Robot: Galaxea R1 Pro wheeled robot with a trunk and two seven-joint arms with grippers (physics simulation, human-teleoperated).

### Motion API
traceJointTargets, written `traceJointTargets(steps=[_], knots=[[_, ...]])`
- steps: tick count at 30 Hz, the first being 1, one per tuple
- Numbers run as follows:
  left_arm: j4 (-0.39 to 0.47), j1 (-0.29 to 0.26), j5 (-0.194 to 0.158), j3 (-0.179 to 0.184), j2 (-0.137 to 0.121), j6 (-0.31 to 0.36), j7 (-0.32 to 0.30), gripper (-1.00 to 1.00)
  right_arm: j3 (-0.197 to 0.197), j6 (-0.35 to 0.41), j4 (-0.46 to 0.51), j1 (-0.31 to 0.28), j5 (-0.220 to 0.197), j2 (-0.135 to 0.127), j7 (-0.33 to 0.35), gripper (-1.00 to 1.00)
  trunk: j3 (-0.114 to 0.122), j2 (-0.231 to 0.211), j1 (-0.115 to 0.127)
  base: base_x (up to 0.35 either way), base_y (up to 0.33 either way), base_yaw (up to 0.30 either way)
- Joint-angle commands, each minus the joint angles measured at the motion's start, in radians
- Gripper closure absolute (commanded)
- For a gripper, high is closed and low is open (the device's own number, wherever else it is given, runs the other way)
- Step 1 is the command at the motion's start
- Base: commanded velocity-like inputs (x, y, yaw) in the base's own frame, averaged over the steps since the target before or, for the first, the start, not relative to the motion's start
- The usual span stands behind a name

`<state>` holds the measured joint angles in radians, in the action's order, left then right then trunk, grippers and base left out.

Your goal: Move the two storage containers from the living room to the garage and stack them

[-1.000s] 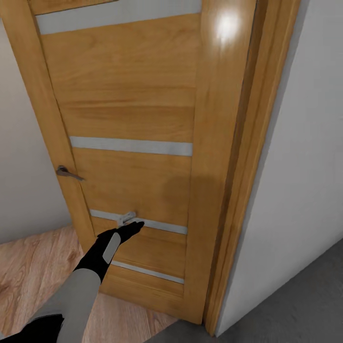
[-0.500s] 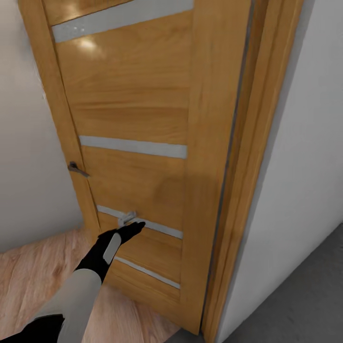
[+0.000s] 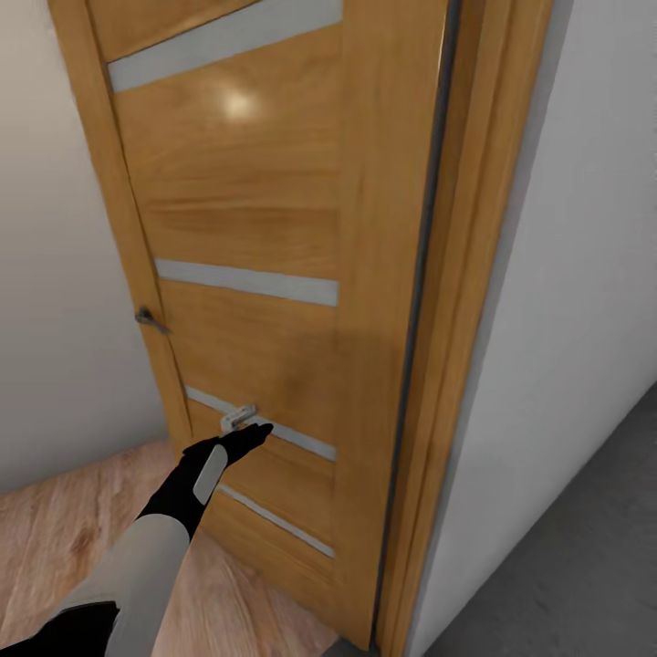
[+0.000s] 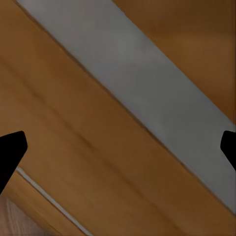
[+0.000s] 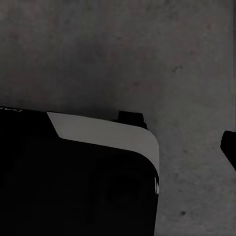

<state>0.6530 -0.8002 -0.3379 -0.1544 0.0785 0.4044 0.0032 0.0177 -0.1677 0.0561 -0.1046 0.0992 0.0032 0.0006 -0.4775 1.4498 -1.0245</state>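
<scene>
Fingertips of our left gripper [image 3: 239, 422], spread apart, press against the wooden door [image 3: 265, 210] at its second-lowest grey strip [image 3: 265, 424], with wood-plank floor [image 3: 55, 520] at left and grey concrete floor [image 3: 584, 566] at right; no containers visible.

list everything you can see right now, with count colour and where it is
wooden door: one, honey-brown with grey strips, straight ahead
door handle: one, dark metal, at the door's left edge
door frame: one, honey-brown, right of the door
wall: white, right of the frame; more at left
wood-plank floor: light brown, lower left
concrete floor: dark grey, lower right
left gripper: one, black fingers on a black wrist, open, up against the door's second-lowest grey strip
right gripper: one, black, over the concrete floor
</scene>
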Motion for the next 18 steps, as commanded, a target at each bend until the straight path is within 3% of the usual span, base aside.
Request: traceJointTargets(steps=[1, 8, 18], knots=[[0.001, 0.000, -0.021, -0.004, 0.017, 0.007, -0.005, -1.00, 0.001, -0.003, -0.001, -0.001, 0.008, 0.000, -0.001, -1.00, -0.001, 0.000, 0.000, 0.248, 0.000, -0.142], [0.001, 0.000, -0.021, -0.004, 0.018, 0.006, -0.005, -1.00, 0.001, -0.003, -0.001, -0.001, 0.008, 0.000, -0.001, -1.00, 0.002, 0.000, 0.000, 0.265, 0.000, -0.142], [0.002, 0.000, -0.021, -0.004, 0.018, 0.005, -0.005, -1.00, 0.001, -0.003, -0.002, -0.001, 0.008, 0.000, -0.001, -1.00, 0.006, 0.000, 0.000, 0.025, 0.000, -0.141]])
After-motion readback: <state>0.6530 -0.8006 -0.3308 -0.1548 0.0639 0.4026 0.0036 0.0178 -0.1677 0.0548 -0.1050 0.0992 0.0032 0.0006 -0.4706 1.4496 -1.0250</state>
